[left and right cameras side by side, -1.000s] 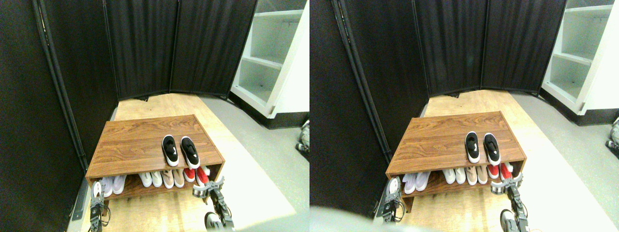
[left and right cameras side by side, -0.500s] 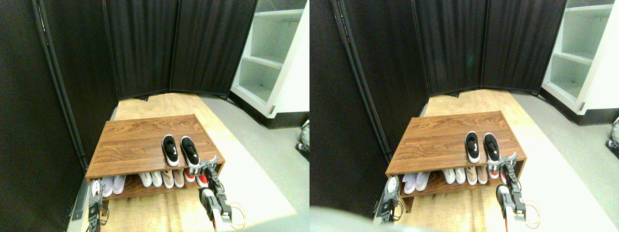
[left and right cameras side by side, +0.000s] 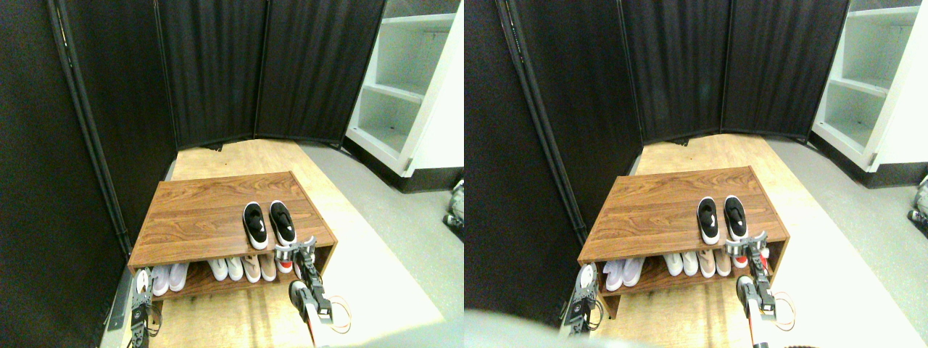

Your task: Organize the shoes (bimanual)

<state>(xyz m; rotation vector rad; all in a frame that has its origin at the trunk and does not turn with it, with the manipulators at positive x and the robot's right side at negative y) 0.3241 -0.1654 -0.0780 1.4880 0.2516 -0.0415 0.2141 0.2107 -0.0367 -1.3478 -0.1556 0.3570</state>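
The shoes, two small black slip-ons with white soles, lie side by side on the right part of the wooden rack's top (left and right cameras side by side: 203, 210): the left shoe (left and right cameras side by side: 254, 225) and the right shoe (left and right cameras side by side: 283, 222), toes pointing away from me. My right gripper (left and right cameras side by side: 296, 251) is open at the top's front edge, right behind the right shoe's heel, with nothing between its jaws. Whether it touches the heel I cannot tell. My left gripper (left and right cameras side by side: 141, 284) stays low at the rack's front left corner, far from the shoes.
The lower shelf holds white shoes (left and right cameras side by side: 168, 277), more white and beige shoes (left and right cameras side by side: 243, 267) and red shoes (left and right cameras side by side: 285, 264). Black folding screens (left and right cameras side by side: 217, 72) stand behind and to the left. A white shelving unit (left and right cameras side by side: 406, 87) stands at the back right.
My right gripper has risen from the lower shelf's level to the top's front edge and moved left, behind the right shoe's heel. The left arm has hardly moved.
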